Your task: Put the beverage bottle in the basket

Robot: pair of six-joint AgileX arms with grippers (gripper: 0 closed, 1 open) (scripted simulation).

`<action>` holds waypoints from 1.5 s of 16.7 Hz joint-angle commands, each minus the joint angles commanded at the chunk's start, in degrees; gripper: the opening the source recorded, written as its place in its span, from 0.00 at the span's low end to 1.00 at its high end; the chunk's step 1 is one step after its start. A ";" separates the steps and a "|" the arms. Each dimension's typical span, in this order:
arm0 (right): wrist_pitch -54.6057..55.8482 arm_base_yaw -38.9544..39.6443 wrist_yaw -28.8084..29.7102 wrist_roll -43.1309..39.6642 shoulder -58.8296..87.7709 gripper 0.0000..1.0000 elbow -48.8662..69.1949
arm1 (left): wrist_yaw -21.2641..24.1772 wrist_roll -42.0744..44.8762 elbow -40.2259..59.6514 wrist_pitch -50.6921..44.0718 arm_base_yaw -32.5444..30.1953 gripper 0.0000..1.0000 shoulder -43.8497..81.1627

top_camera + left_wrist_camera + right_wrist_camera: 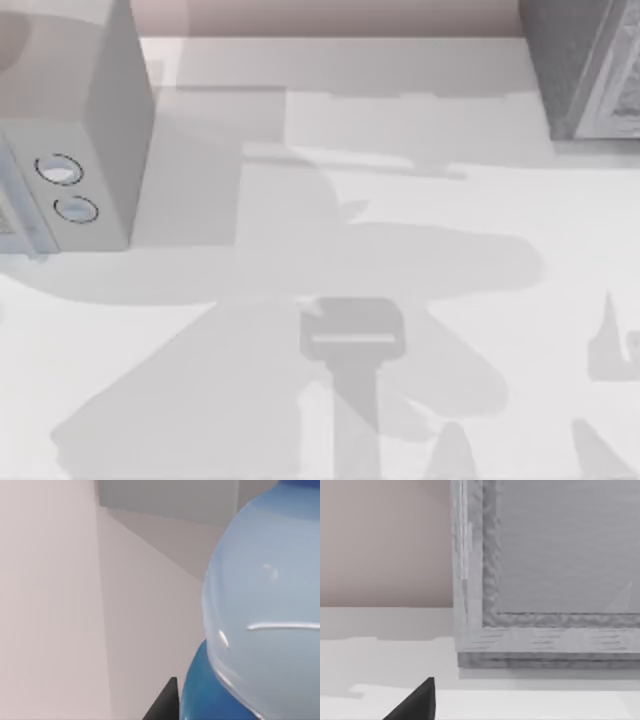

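Well, the white table takes up most of what I can see from above, bare and pale, crossed by broad grey shadows with one shaped like a gripper head near the front middle. Behind it runs a pinkish-beige wall. At the far left stands a grey box-like appliance with two round dials on its face; at the far right corner sits a grey textured box, which the right wrist view shows close up as a rough frame around a flat panel. No writing can be read on either. The beverage bottle looms right against the left wrist camera, pale bluish shoulder over a deeper blue part. A dark fingertip shows beside it; another shows in the right wrist view. How wide either gripper stands I cannot tell
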 joint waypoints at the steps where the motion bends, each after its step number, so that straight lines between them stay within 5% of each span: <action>1: 0.00 0.00 0.00 0.00 0.00 1.00 0.00 | 0.12 0.52 2.14 -0.85 0.29 0.00 1.62; 11: 0.00 0.00 0.00 0.00 0.00 1.00 0.00 | 0.08 0.30 3.17 0.18 -0.02 0.00 3.29; 25: 0.00 0.00 0.00 0.00 0.00 1.00 0.00 | -6.57 -18.79 -24.48 37.76 -6.24 0.00 -5.98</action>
